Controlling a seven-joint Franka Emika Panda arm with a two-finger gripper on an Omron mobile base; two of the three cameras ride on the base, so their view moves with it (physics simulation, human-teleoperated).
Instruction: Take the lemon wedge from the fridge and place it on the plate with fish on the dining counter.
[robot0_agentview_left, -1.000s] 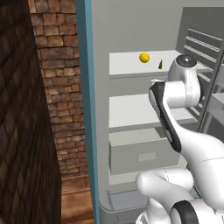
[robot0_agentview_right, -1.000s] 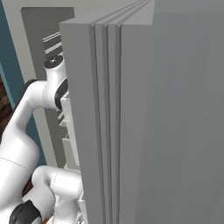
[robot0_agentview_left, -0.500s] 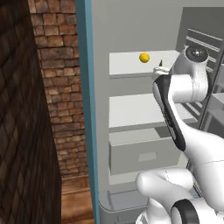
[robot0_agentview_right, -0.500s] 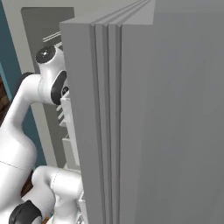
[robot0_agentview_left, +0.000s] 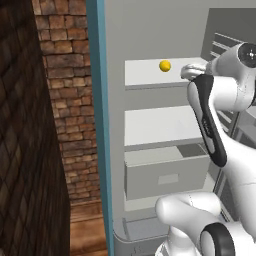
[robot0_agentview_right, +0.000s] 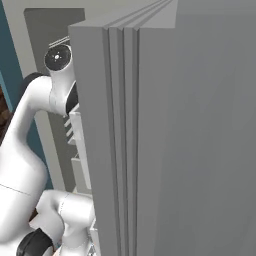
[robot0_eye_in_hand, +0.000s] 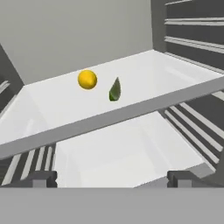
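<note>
Reaching into the open fridge (robot0_agentview_left: 150, 30), the gripper (robot0_eye_in_hand: 111, 178) hangs in front of the top white shelf (robot0_eye_in_hand: 144, 74) with its jaws spread wide, nothing between them. Round yellow fruit (robot0_eye_in_hand: 87, 80) sits on that shelf, left of a small dark green leaf-shaped piece (robot0_eye_in_hand: 114, 90), the two near but apart. Below: a second shelf (robot0_agentview_left: 160, 125), then a white drawer (robot0_agentview_left: 165, 175). Fridge door (robot0_agentview_right: 190, 150) stands open at right. Brick wall (robot0_agentview_left: 65, 100) at left.
</note>
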